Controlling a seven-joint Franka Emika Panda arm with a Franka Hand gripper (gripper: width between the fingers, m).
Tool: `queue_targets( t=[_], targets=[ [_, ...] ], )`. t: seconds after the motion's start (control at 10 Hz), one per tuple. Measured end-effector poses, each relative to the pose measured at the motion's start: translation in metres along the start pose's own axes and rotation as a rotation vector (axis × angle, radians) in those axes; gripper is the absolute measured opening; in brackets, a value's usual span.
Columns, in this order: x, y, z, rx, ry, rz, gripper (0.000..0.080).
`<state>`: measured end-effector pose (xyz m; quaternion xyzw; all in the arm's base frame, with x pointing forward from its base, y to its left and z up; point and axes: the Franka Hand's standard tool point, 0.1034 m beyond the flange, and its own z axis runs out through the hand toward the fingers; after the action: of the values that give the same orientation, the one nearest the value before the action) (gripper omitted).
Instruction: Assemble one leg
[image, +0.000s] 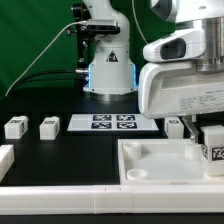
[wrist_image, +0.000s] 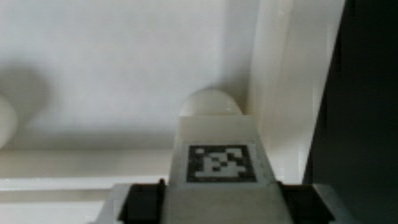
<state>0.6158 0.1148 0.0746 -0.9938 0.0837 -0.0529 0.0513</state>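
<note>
My gripper (image: 212, 150) is shut on a leg (wrist_image: 221, 150), a small white block with a black-and-white tag. In the wrist view the black pads (wrist_image: 150, 200) press on both sides of the leg, and its rounded tip points at the inside of the large white tray-like piece (wrist_image: 107, 80). In the exterior view the held leg (image: 213, 143) hangs at the exterior view's right edge, over the tray piece (image: 165, 160) near its right rim. Two more legs (image: 15, 127) (image: 49, 127) lie on the black table at the left.
The marker board (image: 112, 123) lies mid-table in front of the arm's base (image: 108, 70). Another small white block (image: 176, 126) stands behind the tray piece. A white part (image: 5, 158) sits at the left edge, and a white ledge (image: 80, 198) runs along the front.
</note>
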Motion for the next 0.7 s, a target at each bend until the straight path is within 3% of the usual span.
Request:
queue_targets(
  t=[0.7],
  targets=[
    [-0.0012,-0.0047,0.0003,0.01,-0.001,0.88,0.0294]
  ],
)
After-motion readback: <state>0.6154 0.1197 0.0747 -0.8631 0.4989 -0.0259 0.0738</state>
